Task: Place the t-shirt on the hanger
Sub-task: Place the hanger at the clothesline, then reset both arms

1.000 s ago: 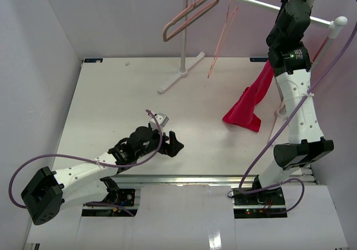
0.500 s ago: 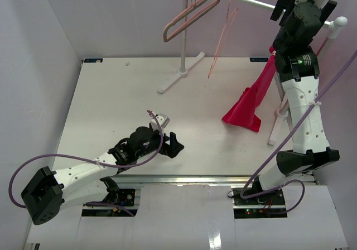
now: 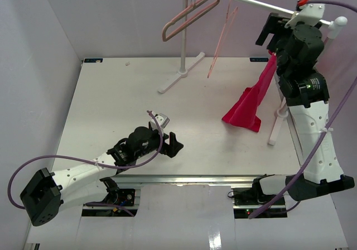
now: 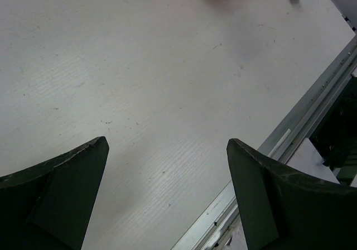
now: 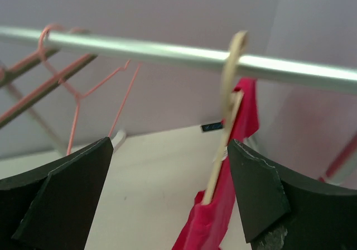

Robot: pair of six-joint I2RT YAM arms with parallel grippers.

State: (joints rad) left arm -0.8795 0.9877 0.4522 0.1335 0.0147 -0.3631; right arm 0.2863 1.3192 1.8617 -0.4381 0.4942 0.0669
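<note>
Wooden hanger [image 5: 223, 141] hooked on rail [image 5: 139, 50]: right wrist view only.

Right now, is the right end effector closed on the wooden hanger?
No, the fingers of the right end effector stand wide apart, and the hanger hangs by its own hook on the rail.
</note>
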